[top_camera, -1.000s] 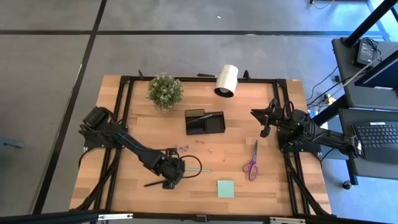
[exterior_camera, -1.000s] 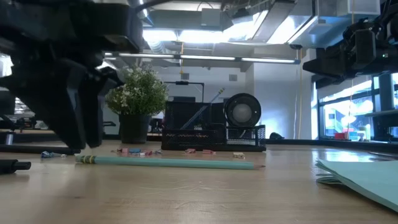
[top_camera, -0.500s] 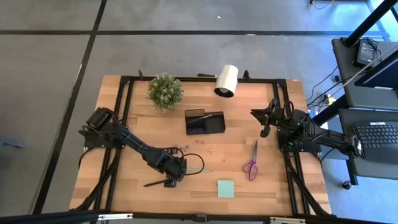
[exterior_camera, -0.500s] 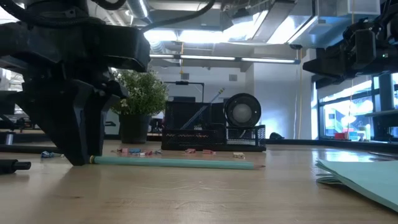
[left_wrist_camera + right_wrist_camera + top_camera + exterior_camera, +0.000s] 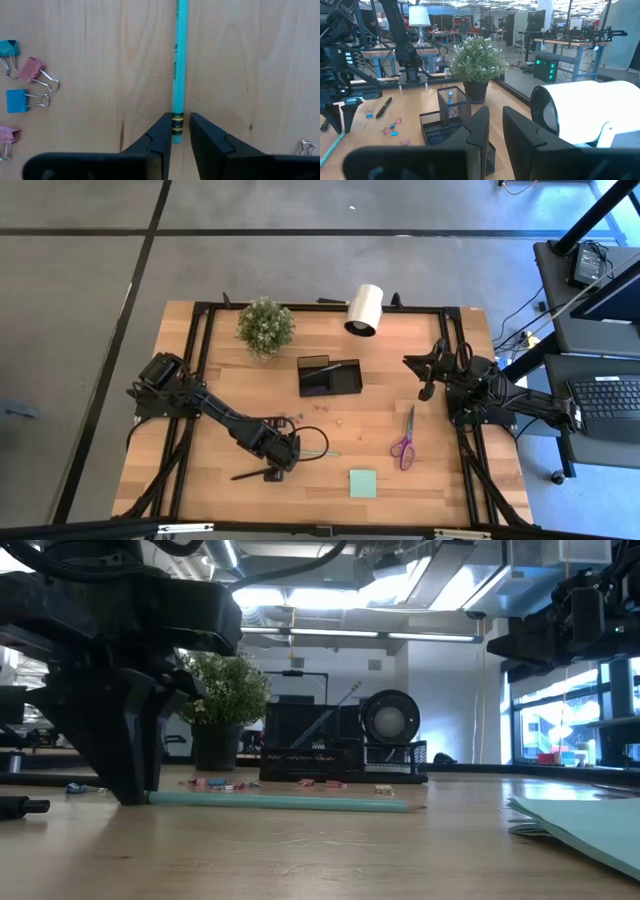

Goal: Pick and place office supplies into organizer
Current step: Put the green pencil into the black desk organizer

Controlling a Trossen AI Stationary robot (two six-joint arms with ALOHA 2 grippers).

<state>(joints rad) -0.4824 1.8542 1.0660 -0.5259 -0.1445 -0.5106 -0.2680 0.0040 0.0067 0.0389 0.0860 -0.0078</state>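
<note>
Left claw is down on the surface, pinched narrow on the eraser end of the green pencil; I'd squeeze fully before lifting, since an end grip lets it swing; then carry it level to the organizer; right claw waits nearly shut.

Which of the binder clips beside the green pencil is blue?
The middle binder clip alone is blue; a teal one and pink ones lie around it.
</note>
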